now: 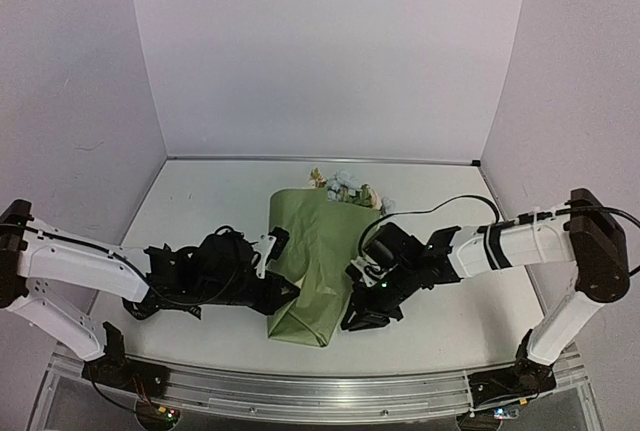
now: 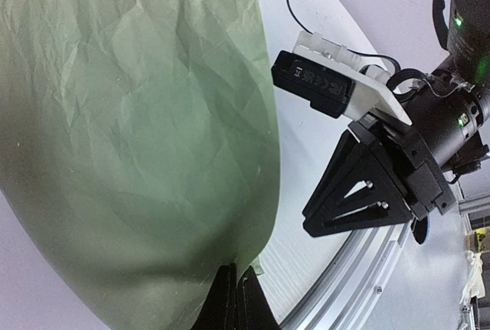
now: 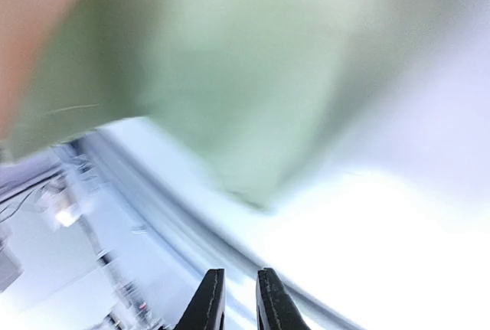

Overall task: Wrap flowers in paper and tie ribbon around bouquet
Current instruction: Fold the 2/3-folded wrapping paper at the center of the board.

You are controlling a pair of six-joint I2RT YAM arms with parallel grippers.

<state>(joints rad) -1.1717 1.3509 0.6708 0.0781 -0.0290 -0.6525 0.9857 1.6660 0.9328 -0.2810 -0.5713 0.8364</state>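
Observation:
The bouquet lies in the middle of the table: sage green paper (image 1: 318,251) folded around the flowers (image 1: 342,190), whose cream and pale blue blooms poke out at the far end. My left gripper (image 1: 288,293) is at the paper's left near edge. In the left wrist view it (image 2: 236,282) is shut on a fold of the creased paper (image 2: 138,115). My right gripper (image 1: 360,317) sits low at the paper's right near corner. Its jaws (image 3: 239,275) stand slightly open with nothing between them, and the blurred paper (image 3: 230,77) lies just beyond. The black ribbon shows partly under my left arm, at the table's left.
The table's metal front rail (image 1: 320,386) runs on the near side of both grippers. White walls (image 1: 320,51) enclose the back and sides. A black cable (image 1: 440,209) loops over the right arm. The right gripper's black fingers (image 2: 344,200) show in the left wrist view, near the rail.

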